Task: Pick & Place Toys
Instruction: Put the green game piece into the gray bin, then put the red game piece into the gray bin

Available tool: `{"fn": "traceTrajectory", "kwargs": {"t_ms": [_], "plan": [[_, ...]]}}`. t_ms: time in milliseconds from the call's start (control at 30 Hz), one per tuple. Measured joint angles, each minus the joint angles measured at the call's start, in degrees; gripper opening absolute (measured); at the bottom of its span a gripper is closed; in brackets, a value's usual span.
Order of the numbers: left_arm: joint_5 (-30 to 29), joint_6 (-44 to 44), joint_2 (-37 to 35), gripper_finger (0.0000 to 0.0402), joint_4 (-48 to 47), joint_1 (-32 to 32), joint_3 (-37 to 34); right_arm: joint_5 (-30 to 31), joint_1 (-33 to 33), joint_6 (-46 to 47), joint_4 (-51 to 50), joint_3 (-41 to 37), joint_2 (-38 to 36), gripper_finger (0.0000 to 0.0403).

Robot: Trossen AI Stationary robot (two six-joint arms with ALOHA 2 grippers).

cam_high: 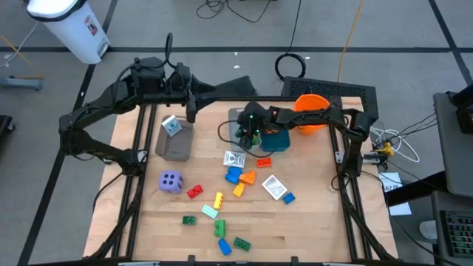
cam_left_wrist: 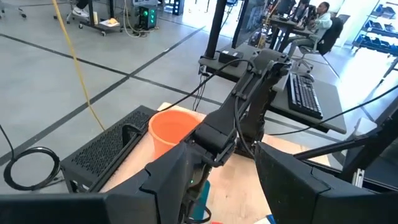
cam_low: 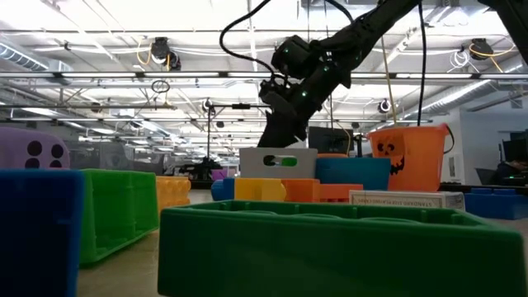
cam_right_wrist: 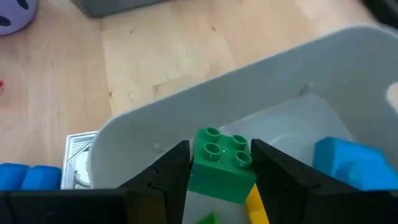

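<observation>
My right gripper [cam_high: 250, 133] is shut on a green brick [cam_right_wrist: 221, 165] over a pale grey bin [cam_right_wrist: 249, 87] at the table's far middle. The bin holds a blue brick [cam_right_wrist: 351, 165] and bits of yellow and green. My left gripper [cam_high: 191, 109] waits open and empty at the far left, above a dark grey bin [cam_high: 176, 140] that holds a small packet [cam_high: 171, 125]. On the table lie loose bricks [cam_high: 233, 176], white packets [cam_high: 273, 186] and a purple die [cam_high: 171, 181]. My right gripper pinches the green brick by two opposite sides [cam_right_wrist: 198, 163] between its two fingers. The fingers come from above, pointing down. The brick's studded top faces up toward the wrist. It hangs clear above the inside of the pale grey bin.
A teal bin [cam_high: 279, 139] stands right of the pale grey one, and an orange bucket [cam_high: 310, 111] stands behind it at the far right. Green, blue, yellow and red bricks [cam_high: 219, 227] lie scattered toward the near edge.
</observation>
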Motion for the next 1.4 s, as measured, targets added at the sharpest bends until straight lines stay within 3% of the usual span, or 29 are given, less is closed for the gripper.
{"fn": "traceTrajectory", "kwargs": {"t_ms": [233,467,833,1100,1400], "plan": [[-0.1,0.0,0.0,0.0200,0.1,0.0,0.0,-0.3,0.1,-0.5,-0.4,-0.1,0.2,0.0164],[-0.1,-2.5,0.0,0.0200,0.1,-0.1,0.0,-0.3,0.0,-0.5,-0.9,-0.1,-1.4,0.0202],[-0.2,-4.1,0.0,0.0200,-2.4,-3.1,0.0,-0.5,0.9,-0.5,-0.2,-0.1,-11.1,0.0246],[-0.9,-9.7,0.0,0.0200,-12.0,-10.5,0.0,-0.5,2.3,-0.5,0.4,-0.1,-21.1,0.0247],[-12.3,-14.6,0.0,0.0200,-23.0,-24.6,0.0,-0.3,8.5,3.8,-7.3,-0.1,-28.6,0.0244]]}}
